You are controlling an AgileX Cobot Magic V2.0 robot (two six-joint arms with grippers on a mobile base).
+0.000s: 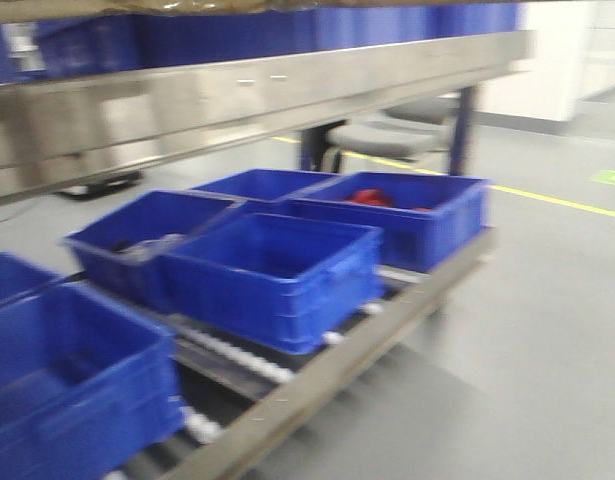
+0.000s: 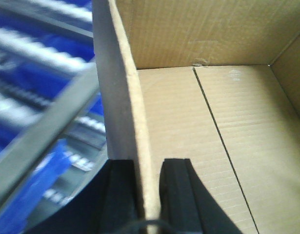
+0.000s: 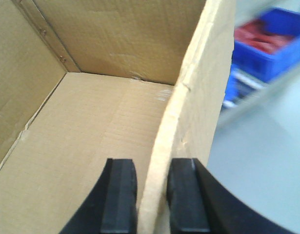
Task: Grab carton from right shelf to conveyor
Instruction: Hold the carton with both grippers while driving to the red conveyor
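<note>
- The front view is blurry. A thin brown strip at its very top is cut off, and it is the carton's edge.
- The wrist views show the big brown cardboard carton (image 2: 189, 146). It is open on top and empty, with fine ridges inside and a dark seam across its bottom.
- The left gripper (image 2: 149, 168) pinches the carton's left wall, one black finger on each side.
- The right gripper (image 3: 152, 165) pinches the bent, rough-edged right wall the same way.
- The front and left wrist views show the shiny steel shelf rail (image 1: 287, 85). Blue plastic bins (image 1: 277, 270) sit on white rollers below it.
</note>
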